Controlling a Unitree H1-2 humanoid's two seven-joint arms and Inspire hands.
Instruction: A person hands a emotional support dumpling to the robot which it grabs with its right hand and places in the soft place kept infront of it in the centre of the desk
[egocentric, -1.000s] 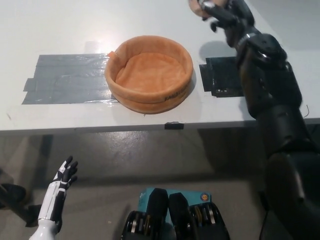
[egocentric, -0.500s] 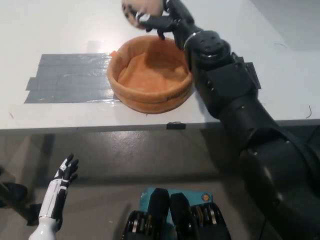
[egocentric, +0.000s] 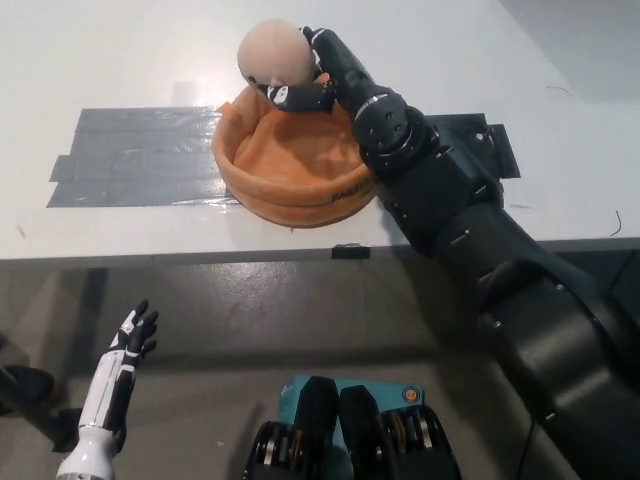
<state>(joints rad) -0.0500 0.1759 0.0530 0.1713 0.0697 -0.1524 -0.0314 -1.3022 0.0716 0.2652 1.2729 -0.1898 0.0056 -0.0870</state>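
The emotional support dumpling (egocentric: 275, 52), a round beige plush, hangs above the far rim of the orange soft basket (egocentric: 296, 190) in the middle of the white desk. My black right hand (egocentric: 310, 78) is shut on the dumpling, its fingers curled under and beside it, with the arm stretched over the basket's right side. The inside of the basket shows only orange lining. My white left hand (egocentric: 128, 345) rests low at the lower left, below the desk edge, fingers spread apart and holding nothing.
A wide patch of grey tape (egocentric: 135, 158) lies on the desk left of the basket. A black taped patch (egocentric: 480, 140) lies to its right, partly under my arm. The desk's front edge (egocentric: 200, 255) runs across the middle, with dark floor below.
My right hand has lowered the dumpling a little toward the basket's far rim, and more of the plush shows. The left hand has barely moved.
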